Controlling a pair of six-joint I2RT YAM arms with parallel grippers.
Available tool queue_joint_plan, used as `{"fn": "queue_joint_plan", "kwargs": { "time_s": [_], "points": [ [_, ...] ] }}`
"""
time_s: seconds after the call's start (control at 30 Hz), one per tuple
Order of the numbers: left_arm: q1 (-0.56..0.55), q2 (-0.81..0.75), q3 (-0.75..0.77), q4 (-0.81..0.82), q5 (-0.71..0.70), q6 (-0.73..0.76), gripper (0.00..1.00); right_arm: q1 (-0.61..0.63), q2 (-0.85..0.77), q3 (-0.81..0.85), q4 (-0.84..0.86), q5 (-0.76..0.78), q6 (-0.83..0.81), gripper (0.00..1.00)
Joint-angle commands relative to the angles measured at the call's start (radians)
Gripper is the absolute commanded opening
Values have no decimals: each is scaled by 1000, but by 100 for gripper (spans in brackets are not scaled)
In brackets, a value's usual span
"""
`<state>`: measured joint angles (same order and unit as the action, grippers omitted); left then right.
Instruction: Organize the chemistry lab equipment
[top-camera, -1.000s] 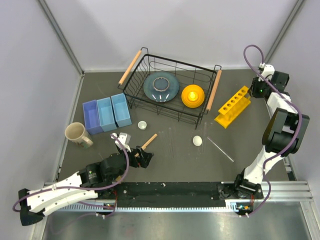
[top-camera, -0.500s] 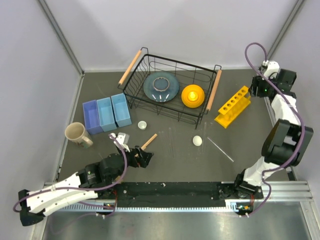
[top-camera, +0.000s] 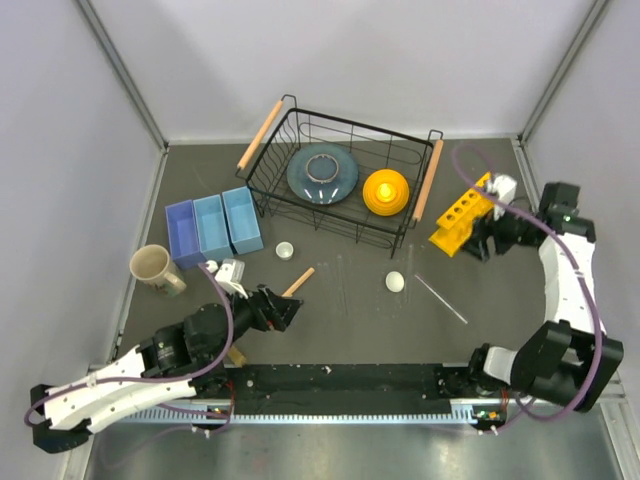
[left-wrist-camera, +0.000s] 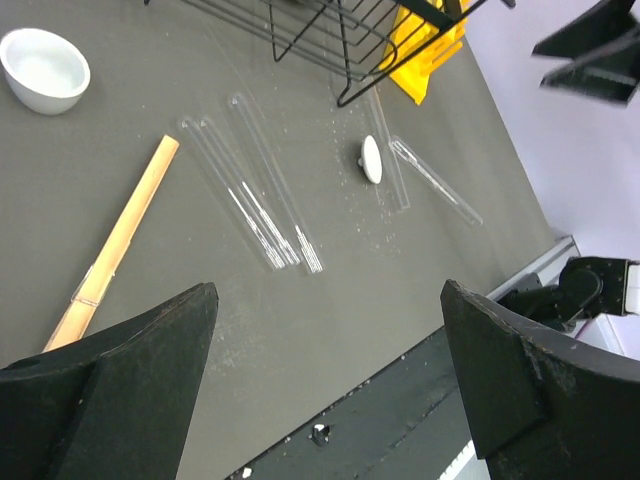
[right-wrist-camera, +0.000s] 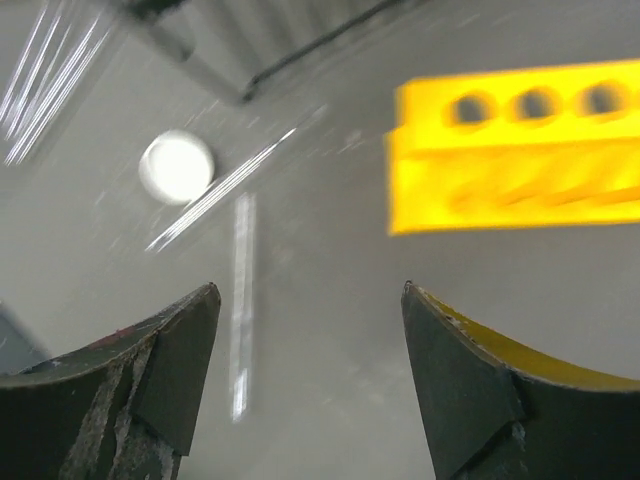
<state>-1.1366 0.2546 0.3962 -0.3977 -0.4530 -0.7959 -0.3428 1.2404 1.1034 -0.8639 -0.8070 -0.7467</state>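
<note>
The yellow rack (top-camera: 465, 213) with its row of round holes stands right of the basket; it shows blurred in the right wrist view (right-wrist-camera: 520, 150). My right gripper (top-camera: 481, 243) hovers open and empty just right of the rack's near end (right-wrist-camera: 310, 290). A white round piece (top-camera: 395, 282) and a thin clear tube (top-camera: 441, 299) lie on the mat. My left gripper (top-camera: 287, 313) is wide open and empty (left-wrist-camera: 325, 290), just short of the wooden stick (left-wrist-camera: 120, 235) and three clear tubes (left-wrist-camera: 250, 190). A small white dish (top-camera: 285, 250) sits beyond the stick (top-camera: 298, 282).
A black wire basket (top-camera: 300, 215) with wooden handles holds a grey-blue plate (top-camera: 322, 173) and an orange bowl (top-camera: 386, 191). Three blue bins (top-camera: 213, 228) and a beige mug (top-camera: 152, 267) stand at the left. Grey walls enclose the mat.
My right arm swung from the far right corner down to the rack's near end, and its jaws opened. My left arm rose slightly, still open.
</note>
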Motion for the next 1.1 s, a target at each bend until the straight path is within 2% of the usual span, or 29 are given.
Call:
{"fn": "queue_joint_plan", "kwargs": {
  "time_s": [0.0, 0.1, 0.17, 0.23, 0.33, 0.57, 0.7, 1.07],
  "points": [
    [1, 38, 47, -26, 37, -26, 99, 83, -139, -202, -224, -22, -373, 75],
    [1, 64, 53, -27, 43, -32, 99, 123, -267, -324, -242, 6, -550, 96],
    [1, 81, 55, -27, 48, -39, 99, 157, -349, -417, -230, 22, -657, 99],
    [0, 92, 58, -24, 50, -45, 99, 198, -383, -479, -138, 51, -603, 99],
    [1, 103, 58, -21, 56, -58, 99, 238, -372, -513, -47, 130, -530, 99],
    [1, 114, 55, -20, 62, -74, 99, 333, -239, -540, 91, 303, -412, 96],
    [1, 112, 50, -26, 62, -80, 99, 364, -196, -556, 181, 350, -340, 93],
    [1, 117, 36, -20, 62, -88, 99, 398, -90, -556, 269, 411, -284, 75]
  ]
}}
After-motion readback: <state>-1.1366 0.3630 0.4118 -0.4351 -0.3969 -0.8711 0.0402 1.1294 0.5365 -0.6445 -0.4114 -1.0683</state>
